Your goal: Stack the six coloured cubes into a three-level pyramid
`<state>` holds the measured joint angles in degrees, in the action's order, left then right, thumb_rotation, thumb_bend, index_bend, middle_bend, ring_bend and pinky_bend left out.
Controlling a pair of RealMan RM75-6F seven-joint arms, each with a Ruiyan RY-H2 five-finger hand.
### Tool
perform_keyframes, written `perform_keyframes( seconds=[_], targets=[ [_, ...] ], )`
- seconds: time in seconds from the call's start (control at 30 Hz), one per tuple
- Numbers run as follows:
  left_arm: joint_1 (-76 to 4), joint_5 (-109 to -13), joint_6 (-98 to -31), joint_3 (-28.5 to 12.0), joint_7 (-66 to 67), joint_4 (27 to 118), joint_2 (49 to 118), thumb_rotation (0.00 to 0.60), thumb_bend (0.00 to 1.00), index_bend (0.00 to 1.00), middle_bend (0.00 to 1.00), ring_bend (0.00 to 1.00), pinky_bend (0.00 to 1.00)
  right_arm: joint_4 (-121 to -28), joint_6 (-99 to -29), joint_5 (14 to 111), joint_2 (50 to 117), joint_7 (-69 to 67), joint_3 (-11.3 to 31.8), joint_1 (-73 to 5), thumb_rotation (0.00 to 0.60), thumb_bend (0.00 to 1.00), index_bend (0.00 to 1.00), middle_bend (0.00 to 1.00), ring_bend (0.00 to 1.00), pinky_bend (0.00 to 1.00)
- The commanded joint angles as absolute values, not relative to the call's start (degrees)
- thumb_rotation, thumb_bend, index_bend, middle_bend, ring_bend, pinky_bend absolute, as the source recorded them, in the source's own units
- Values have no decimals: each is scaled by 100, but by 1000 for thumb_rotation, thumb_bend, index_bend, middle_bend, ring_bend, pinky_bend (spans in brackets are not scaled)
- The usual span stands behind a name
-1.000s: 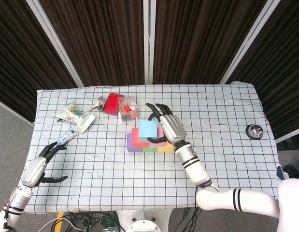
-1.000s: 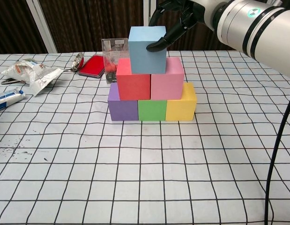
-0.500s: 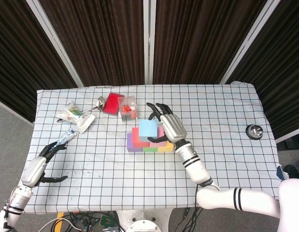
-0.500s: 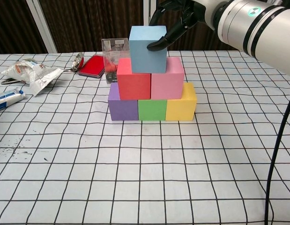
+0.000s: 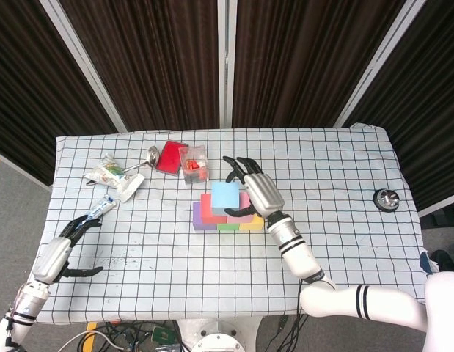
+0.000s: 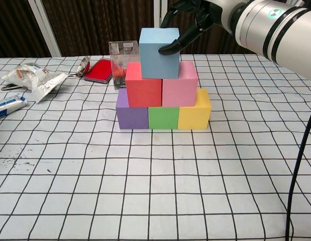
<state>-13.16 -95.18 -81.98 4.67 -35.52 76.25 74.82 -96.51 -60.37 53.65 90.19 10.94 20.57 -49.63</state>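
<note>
The pyramid stands mid-table: purple cube point(image 6: 131, 115), green cube point(image 6: 163, 118) and yellow cube point(image 6: 194, 114) form the base. A red cube point(image 6: 143, 92) and a pink cube point(image 6: 179, 91) sit on them. The light blue cube point(image 6: 158, 52) point(image 5: 224, 197) rests on top, over the red-pink seam. My right hand point(image 6: 195, 20) point(image 5: 256, 187) grips the blue cube from above right, thumb on its front face and fingers curling behind it. My left hand point(image 5: 54, 257) lies by the near left table edge, fingers apart and holding nothing.
Behind the pyramid stands a clear cup point(image 6: 122, 52) holding red pieces, with a red packet point(image 6: 98, 70) and a spoon point(image 6: 82, 65) beside it. Snack bags point(image 6: 32, 78) and a tube point(image 6: 7, 106) lie far left. A black round object point(image 5: 386, 199) sits near the right edge.
The light blue cube has shifted very slightly to the right on the second level, with my right hand still on it. The left hand has not moved.
</note>
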Motion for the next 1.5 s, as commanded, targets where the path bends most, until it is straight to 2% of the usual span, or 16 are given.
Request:
perform_keyframes(
  seconds=[0.03,1.5],
  targets=[
    [-1317,-9520,-8198,467,-3551,7627,7482,600,0,123,179,12,62,-9642,-6037,5432,9014,1045,2062,-4954,600,125,0,445,51,0],
    [-1314,-9492,-8160,476,-3554,7625,7475,600,0,124,179,12,62,-9534,-5878,5650,8990,844,2013,-4937,600,133,0,464,76,0]
  ],
)
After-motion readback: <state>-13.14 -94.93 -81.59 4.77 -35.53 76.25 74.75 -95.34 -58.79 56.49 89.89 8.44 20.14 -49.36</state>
